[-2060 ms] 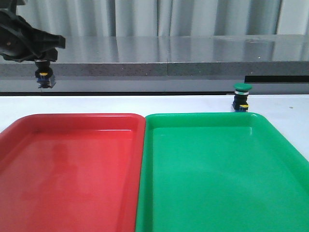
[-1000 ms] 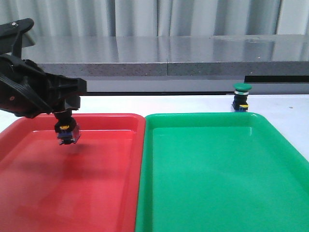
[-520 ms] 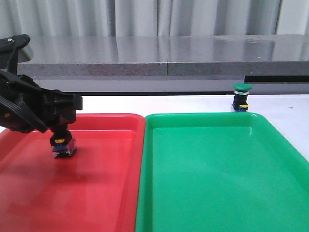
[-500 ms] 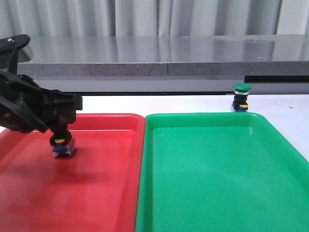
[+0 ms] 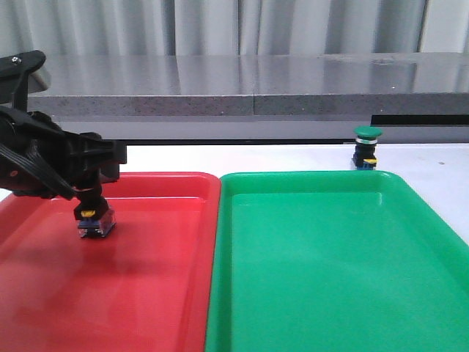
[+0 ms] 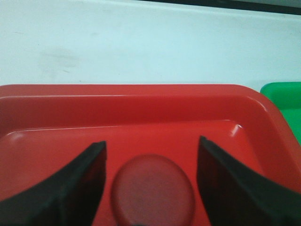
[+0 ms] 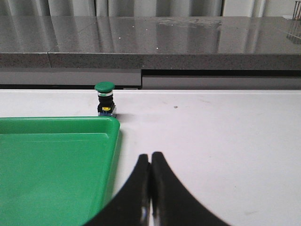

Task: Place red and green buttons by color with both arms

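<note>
A pale worktop (image 5: 278, 155) runs back to a grey stone ledge (image 5: 256, 88) with curtains behind; on the near part lie two trays side by side and touching, the red tray (image 5: 161, 293) on the left, the green tray (image 5: 330, 279) on the right.

The left tool (image 6: 150, 183) is over the far left part of the red tray; the red button (image 5: 95, 221) stands upright on the tray floor beneath it, its bluish base down; in the left wrist view the dark-red cap (image 6: 153, 195) sits between the two fingers (image 6: 77, 181) with a clear gap on each side, so the jaws stand spread and grip nothing.

The green button (image 5: 366, 147) stands upright on the bare worktop just beyond the far right corner of the green tray, outside its rim; the right tool (image 7: 150, 188) hangs over the worktop just right of that tray and well short of the button, its fingertips pressed together and holding nothing.

As a judgement, half the job looks done: the red button is in its matching tray and released; what remains is to lift the left arm away, and for the right arm to open, reach the green button, grasp it and set it in the green tray.
</note>
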Action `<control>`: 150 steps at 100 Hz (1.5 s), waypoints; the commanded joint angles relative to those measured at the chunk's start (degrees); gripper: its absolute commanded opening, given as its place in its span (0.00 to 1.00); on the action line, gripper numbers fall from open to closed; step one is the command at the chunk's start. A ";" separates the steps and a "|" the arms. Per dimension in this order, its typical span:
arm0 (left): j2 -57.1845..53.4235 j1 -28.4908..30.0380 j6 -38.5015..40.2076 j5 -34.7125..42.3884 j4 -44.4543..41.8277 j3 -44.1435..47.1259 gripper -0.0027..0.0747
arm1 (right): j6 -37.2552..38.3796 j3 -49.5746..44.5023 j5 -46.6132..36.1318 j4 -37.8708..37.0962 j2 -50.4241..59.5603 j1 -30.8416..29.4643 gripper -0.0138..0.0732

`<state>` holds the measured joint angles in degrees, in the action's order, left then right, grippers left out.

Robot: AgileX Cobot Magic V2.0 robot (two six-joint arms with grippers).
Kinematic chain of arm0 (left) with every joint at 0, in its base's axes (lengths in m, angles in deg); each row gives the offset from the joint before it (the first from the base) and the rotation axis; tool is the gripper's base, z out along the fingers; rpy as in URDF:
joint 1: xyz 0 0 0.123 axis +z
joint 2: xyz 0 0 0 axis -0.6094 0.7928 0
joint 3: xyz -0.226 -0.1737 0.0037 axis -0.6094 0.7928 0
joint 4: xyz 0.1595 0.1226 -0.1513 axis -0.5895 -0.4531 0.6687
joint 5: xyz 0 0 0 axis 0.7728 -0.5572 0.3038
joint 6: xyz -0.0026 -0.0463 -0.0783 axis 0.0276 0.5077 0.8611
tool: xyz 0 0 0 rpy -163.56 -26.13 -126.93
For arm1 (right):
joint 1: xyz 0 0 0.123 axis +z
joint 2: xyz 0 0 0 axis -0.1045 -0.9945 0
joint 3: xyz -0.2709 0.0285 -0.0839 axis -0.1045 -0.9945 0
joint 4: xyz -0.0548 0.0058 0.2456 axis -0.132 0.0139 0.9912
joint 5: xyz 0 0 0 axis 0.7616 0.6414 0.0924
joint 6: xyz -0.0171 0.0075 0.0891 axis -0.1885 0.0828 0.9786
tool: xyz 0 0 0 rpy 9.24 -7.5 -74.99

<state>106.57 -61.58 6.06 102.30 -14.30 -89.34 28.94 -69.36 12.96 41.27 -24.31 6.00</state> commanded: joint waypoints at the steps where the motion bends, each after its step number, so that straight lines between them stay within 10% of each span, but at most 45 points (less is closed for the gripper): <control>1: -2.06 -0.50 1.88 4.73 0.33 -1.06 0.72 | -0.14 0.91 -4.73 -0.60 1.15 0.08 0.08; 150: -57.84 9.76 -13.85 -27.47 -0.26 4.73 0.70 | -0.19 0.91 -4.73 -0.60 1.15 0.08 0.08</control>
<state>53.81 -52.49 -7.62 71.99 -14.41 -85.27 28.94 -69.36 12.96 41.27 -24.31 6.00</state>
